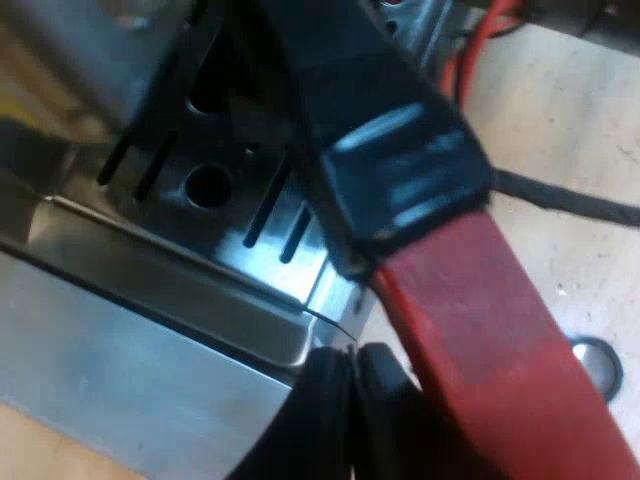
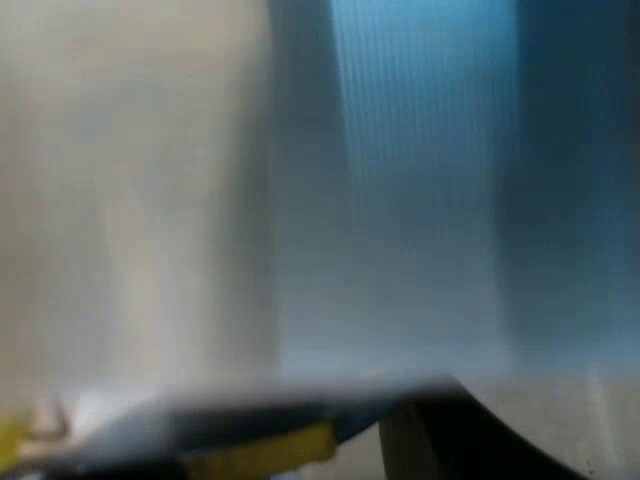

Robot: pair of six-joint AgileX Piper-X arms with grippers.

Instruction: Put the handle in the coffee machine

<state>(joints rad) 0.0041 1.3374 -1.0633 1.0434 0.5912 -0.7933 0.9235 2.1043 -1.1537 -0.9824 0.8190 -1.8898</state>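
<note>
Handle (image 1: pixel 400 170) is hanging over the drip tray (image 1: pixel 210 190) of the espresso machine (image 1: pixel 130 340), seating unconfirmed.
Your left gripper (image 1: pixel 352 380) is sitting beside its red end (image 1: pixel 490 340); whether it is gripping, you cannot tell. With the metal head hidden, locking in is probably remaining.

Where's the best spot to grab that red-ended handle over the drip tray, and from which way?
Probably the red end of the handle: it is long, straight and flat-sided, so a grip can close across its width. Come from the free red tip's side, since the dark end runs in over the machine's slotted tray.
</note>
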